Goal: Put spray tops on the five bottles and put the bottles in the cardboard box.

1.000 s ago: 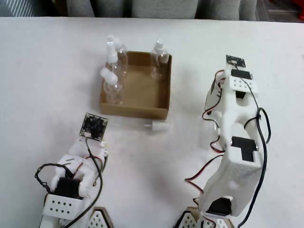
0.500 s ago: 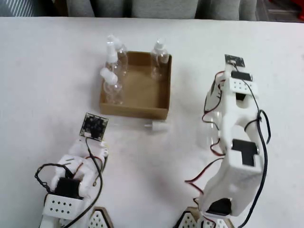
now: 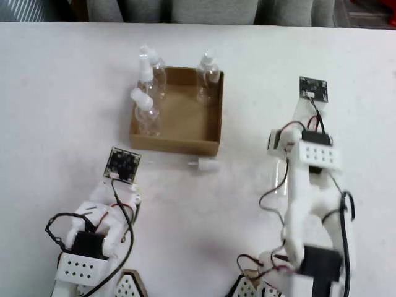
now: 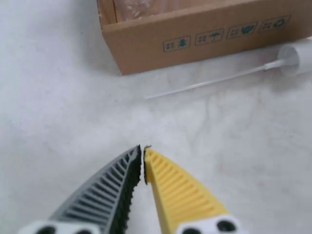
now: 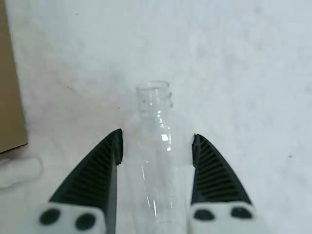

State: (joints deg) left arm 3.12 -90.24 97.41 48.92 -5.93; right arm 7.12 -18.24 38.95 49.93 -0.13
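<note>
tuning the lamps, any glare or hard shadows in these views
High view: even light on the white table, only faint shadows beside the cardboard box. Left wrist view: a soft shadow beside the spray top. Right wrist view: small glints on the clear bottle inside the open right claw, no strong glare.

A robotics lab, seemingly: two bare-wired arms (image 3: 306,185) at a plain white table (image 3: 62,93).

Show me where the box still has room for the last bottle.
The cardboard box has bare floor from its middle to the near right corner, bordered by the near and right walls. Its left side is crowded with three capped bottles; a fourth bottle stands in the far right corner.
</note>
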